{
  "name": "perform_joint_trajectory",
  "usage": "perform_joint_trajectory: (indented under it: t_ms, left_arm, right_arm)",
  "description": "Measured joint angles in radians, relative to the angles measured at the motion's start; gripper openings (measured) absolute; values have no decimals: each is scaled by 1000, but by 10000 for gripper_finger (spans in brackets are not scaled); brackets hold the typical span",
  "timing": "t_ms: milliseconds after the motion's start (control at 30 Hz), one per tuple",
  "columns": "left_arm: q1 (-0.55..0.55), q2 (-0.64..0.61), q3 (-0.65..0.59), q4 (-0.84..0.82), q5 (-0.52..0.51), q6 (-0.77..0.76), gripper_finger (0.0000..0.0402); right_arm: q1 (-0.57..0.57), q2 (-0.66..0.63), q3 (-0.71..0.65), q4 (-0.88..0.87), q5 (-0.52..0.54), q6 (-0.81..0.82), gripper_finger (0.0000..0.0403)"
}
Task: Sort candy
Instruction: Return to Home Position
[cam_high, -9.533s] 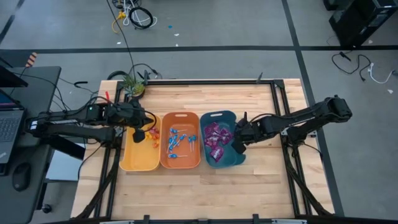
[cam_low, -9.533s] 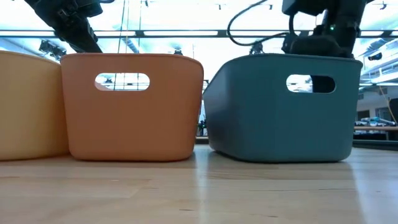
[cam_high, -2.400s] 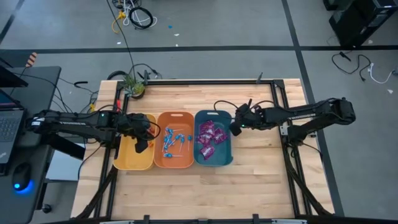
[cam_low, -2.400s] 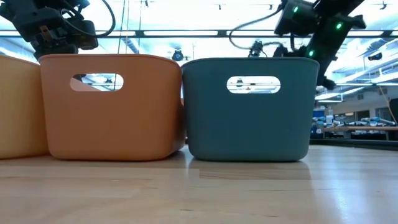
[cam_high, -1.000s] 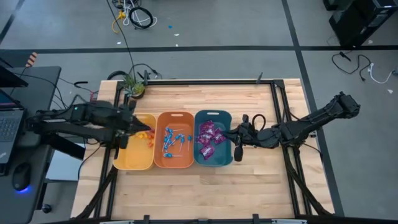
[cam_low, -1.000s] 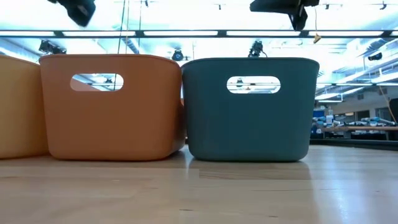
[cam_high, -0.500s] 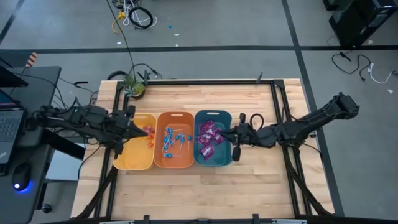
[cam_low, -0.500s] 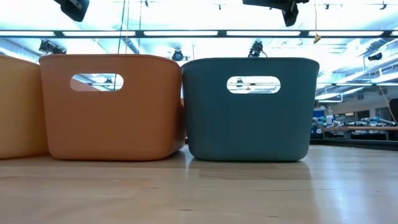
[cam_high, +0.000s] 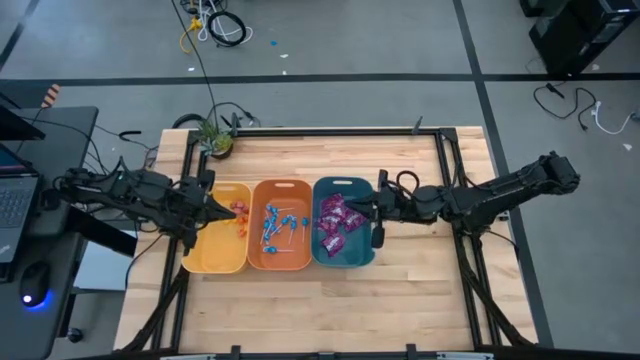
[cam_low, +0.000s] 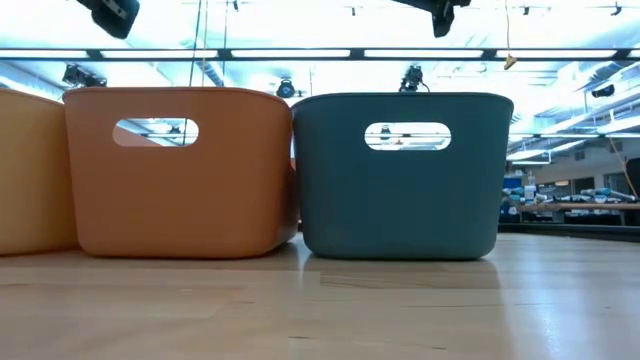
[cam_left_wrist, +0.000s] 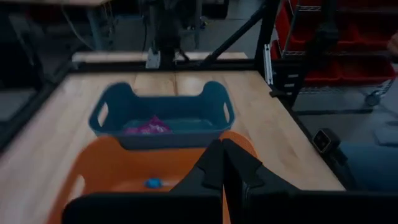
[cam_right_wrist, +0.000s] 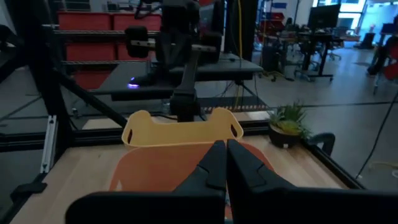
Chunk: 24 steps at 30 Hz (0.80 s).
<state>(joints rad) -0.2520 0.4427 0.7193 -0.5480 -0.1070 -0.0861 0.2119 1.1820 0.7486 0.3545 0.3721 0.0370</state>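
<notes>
High view: blue-wrapped lollipops (cam_high: 278, 225) in the orange plastic bin (cam_high: 281, 266), shiny purple packets (cam_high: 338, 220) in the teal plastic bin (cam_high: 345, 264) touching its right, left gripper (cam_high: 205, 205) and right gripper (cam_high: 375, 212) flanking; wrist views: both jaws pressed together, empty; sorting looks done, next calls only for lifting arms home.

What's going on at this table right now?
Sorting looks done. Three bins stand in a row: small pieces in the yellow bin, lollipops in the orange bin, purple packets in the teal bin. Neither arm holds anything: the left pincer hangs shut over the yellow bin, the right pincer shut over the teal bin's right edge.
</notes>
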Motion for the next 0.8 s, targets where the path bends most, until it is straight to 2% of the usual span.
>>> perform_joint_trajectory:
  t_ms: [100, 400, 500, 633, 800]
  left_arm:
    - [0, 0, 0, -19, -2, -80, 0]
    - [-24, -14, -1, -165, -29, -171, 0]
    - [-51, -14, -7, -183, -29, -103, 0]
    - [-75, -35, -56, -59, -11, 30, 0]
    - [-78, -45, -103, 7, -20, 55, 0]
  right_arm:
    - [-23, 0, 0, 14, -36, -16, 0]
    - [-67, 8, -1, -6, -101, -8, 0]
    - [-67, 11, -1, -28, -102, -6, 0]
    - [-67, 22, -1, -42, -102, -5, 0]
    - [-68, 45, -1, -38, -101, 12, 0]
